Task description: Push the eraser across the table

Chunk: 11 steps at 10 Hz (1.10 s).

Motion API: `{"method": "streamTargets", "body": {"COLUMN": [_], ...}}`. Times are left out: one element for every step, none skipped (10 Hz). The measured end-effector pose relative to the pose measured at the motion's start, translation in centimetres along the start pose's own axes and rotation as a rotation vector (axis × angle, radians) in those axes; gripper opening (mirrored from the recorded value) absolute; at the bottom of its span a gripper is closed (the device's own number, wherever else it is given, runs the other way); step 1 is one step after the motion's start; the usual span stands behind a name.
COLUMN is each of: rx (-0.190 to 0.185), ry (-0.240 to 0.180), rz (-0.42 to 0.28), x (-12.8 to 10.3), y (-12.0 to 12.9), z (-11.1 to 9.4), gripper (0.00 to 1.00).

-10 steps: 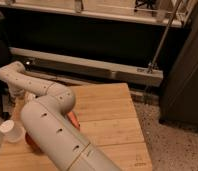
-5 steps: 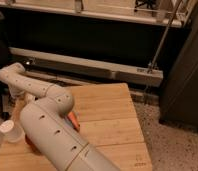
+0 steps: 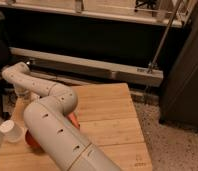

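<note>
My arm reaches from the bottom of the view over the light wooden table (image 3: 112, 115), bends at an elbow and stretches to the far left corner. My gripper (image 3: 21, 93) hangs down from the wrist there, just above the tabletop, shut. The eraser is hidden, either behind the arm or out of view.
A white cup (image 3: 12, 131) stands at the table's left edge. Orange items (image 3: 73, 120) peek out from under the arm, with another orange piece (image 3: 32, 141) beside the cup. A dark wall with a metal rail (image 3: 92, 65) runs behind the table, and a dark cabinet (image 3: 184, 85) stands to the right.
</note>
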<state>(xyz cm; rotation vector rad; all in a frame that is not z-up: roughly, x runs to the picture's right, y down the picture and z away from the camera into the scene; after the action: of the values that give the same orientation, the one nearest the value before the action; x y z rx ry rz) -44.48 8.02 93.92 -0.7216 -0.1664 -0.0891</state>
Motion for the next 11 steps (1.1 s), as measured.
{"method": "streamTargets", "body": {"rx": [0.003, 0.003, 0.002, -0.001, -0.003, -0.008, -0.013, -0.016, -0.021, -0.024, -0.026], "ry": [0.01, 0.016, 0.023, 0.03, 0.033, 0.036, 0.038, 0.041, 0.049, 0.056, 0.063], "rz": [0.014, 0.021, 0.03, 0.037, 0.043, 0.053, 0.063, 0.067, 0.075, 0.083, 0.091], "x": [0.8, 1.3, 2.0, 2.5, 2.9, 3.5, 4.2, 4.7, 5.7, 6.5, 7.3], "y": [-0.3, -0.3, -0.4, -0.4, -0.4, -0.3, -0.3, -0.2, -0.2, -0.1, -0.1], "z": [-0.1, -0.2, -0.2, -0.2, -0.1, -0.1, 0.0, 0.0, 0.1, 0.1, 0.0], "gripper": [0.0, 0.0, 0.0, 0.0, 0.0, 0.0, 0.0, 0.0, 0.0, 0.0, 0.0]}}
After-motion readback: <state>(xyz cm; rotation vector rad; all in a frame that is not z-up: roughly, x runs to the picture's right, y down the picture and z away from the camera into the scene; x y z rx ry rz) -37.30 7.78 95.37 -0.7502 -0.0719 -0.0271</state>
